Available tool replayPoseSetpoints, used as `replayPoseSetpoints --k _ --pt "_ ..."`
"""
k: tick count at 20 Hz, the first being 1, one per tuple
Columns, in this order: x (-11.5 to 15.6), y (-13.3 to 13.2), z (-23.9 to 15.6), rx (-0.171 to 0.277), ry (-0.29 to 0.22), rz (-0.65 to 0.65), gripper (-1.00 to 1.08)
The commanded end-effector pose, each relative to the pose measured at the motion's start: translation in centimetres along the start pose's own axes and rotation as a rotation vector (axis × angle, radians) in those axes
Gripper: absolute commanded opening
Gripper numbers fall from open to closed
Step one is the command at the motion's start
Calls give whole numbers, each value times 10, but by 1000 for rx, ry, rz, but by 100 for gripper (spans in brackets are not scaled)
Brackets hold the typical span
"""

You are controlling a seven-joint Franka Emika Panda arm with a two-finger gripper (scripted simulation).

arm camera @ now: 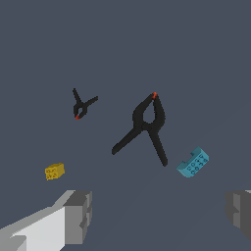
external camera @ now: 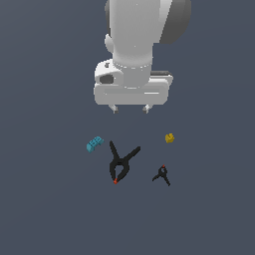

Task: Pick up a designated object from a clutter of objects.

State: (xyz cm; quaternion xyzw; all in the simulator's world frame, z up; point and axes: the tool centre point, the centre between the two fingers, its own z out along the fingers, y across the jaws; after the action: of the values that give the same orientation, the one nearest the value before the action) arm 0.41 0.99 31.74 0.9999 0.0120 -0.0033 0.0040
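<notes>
Your gripper hangs above the dark floor with its two fingers spread wide apart and nothing between them; in the wrist view the finger pads stand at opposite edges of the picture with bare floor between. The small black spring clamp lies flat on the floor, toward the exterior view's right, clear of every other item; its tiny red tip shows in the wrist view. The larger black clamp lies beside it toward the exterior view's left, handles splayed, red tip pointing away from the arm; the two clamps do not touch. The blue toy block sits near the large clamp's handle, on its far left; the small yellow block sits apart, between the small clamp and the arm. Your gripper touches none of them.
</notes>
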Motion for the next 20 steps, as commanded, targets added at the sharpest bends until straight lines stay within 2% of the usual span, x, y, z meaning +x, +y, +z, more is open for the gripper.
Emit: replayPoseSetpoints --k 1,12,20 --pt "0 0 0 0 0 0 100" --pt "-4 -16 6 -23 -27 -24 100" --pt "8 -24 20 -21 -23 0 100"
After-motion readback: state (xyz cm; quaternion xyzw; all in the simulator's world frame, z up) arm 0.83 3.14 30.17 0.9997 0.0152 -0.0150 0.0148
